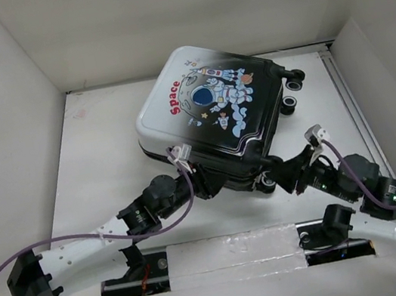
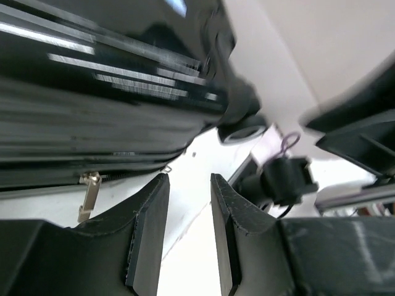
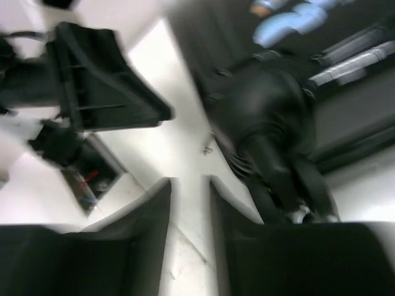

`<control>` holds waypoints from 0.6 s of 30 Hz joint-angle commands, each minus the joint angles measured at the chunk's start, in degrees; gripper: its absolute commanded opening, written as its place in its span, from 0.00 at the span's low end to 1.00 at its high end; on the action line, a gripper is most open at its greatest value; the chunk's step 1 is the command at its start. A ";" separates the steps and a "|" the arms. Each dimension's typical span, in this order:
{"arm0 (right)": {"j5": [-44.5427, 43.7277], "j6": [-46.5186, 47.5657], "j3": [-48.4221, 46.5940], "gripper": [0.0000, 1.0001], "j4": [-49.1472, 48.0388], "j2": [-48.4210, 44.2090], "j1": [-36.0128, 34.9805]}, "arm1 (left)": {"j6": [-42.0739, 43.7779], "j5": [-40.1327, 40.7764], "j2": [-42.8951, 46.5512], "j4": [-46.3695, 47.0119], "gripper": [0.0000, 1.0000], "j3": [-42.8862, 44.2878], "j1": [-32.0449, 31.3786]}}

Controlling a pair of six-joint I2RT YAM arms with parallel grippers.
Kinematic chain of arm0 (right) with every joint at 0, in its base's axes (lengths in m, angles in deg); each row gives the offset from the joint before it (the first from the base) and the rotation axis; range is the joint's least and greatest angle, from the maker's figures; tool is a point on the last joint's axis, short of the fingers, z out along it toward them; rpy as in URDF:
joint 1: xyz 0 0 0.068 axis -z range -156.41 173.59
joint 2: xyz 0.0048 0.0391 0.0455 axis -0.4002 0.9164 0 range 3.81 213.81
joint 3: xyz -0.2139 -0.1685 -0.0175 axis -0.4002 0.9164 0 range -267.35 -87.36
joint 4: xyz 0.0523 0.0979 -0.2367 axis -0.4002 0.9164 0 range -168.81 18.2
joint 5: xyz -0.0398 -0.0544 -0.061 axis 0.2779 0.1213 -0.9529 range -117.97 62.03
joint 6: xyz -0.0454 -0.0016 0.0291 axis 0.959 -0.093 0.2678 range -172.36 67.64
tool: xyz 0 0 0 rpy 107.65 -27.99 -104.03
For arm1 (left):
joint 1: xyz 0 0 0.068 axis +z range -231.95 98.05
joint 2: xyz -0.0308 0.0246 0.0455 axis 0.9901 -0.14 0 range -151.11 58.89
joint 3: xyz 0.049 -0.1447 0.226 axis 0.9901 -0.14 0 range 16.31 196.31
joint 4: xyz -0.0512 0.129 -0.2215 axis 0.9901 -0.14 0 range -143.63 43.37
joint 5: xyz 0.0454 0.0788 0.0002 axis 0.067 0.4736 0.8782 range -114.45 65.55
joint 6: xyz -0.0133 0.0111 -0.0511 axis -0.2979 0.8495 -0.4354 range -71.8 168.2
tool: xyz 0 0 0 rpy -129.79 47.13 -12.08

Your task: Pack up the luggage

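Apparently most of the packing was done: the suitcase [image 1: 211, 111] lay flat and shut on the table [image 1: 107, 156], astronaut side up, though whether its zip ran fully round could not be told. The left gripper [image 2: 188, 185] hung at the case's near edge just beside the zip pull [image 2: 88, 196], jaws slightly parted and empty, and the right gripper [image 3: 190, 185] sat by the near right corner, jaws likewise a little apart on nothing. White walls [image 1: 22, 110] hemmed the table in, and the two arms crowded each other along that edge.
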 commanded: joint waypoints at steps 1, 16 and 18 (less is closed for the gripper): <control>-13.57 -6.12 -0.80 0.43 7.85 1.06 -1.54 | 2.33 -4.95 -2.00 2.29 0.29 0.27 -0.18; 7.93 4.78 -7.58 0.31 -19.73 30.59 46.15 | 1.63 -10.05 -8.86 12.58 0.29 -1.48 -0.71; 11.46 4.77 -6.87 0.13 -23.17 33.92 53.20 | 1.62 -10.66 -8.86 13.46 0.29 -1.48 -0.71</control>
